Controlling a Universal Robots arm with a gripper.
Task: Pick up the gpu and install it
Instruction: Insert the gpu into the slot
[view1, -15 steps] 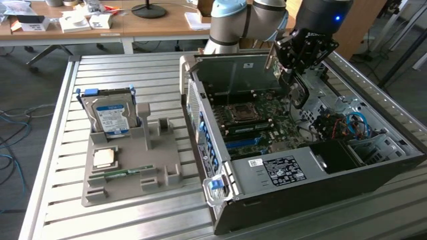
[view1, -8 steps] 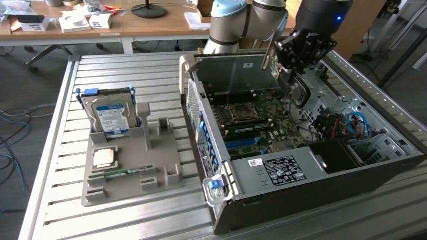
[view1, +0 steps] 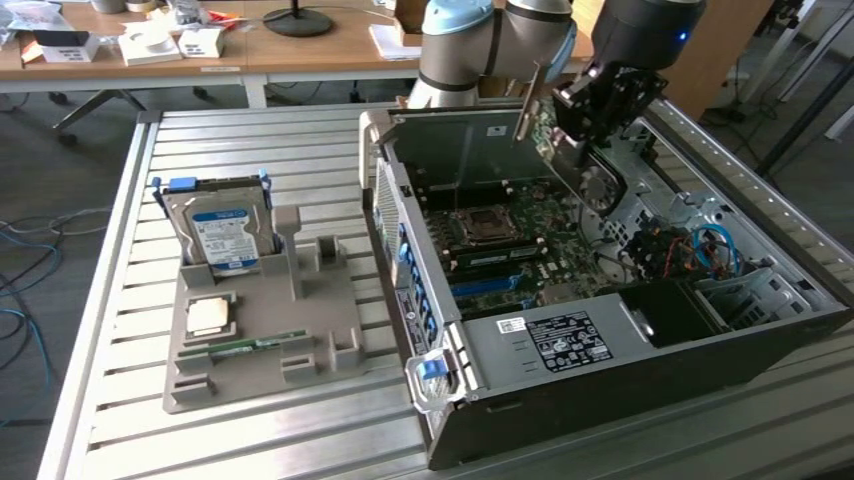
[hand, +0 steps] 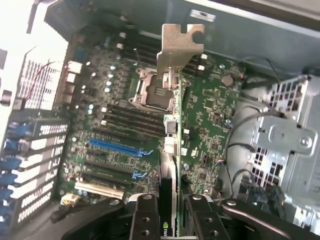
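Plainly the gripper (view1: 571, 120) hangs over the open computer case (view1: 561, 400), its two fingers (hand: 145, 220) closed tight on the gpu (hand: 172, 135), which sits edge-on between them in the wrist view. The card's pale metal bracket (hand: 180, 47) is the end farthest from the fingers. In the exterior view the gpu (view1: 538, 120) is held upright, apparently clear of the motherboard (view1: 514, 245) and near the case's far wall (how close its lower edge comes to the board I cannot tell). Beneath it in the wrist view lie the processor socket (hand: 155, 90) and a long blue slot (hand: 115, 147). On the slatted table (view1: 120, 420), to the exterior view's left of the case, a grey holder (view1: 254, 385) carries the hard drive (view1: 224, 230) standing and a green memory stick (view1: 240, 347) standing on its long edge.
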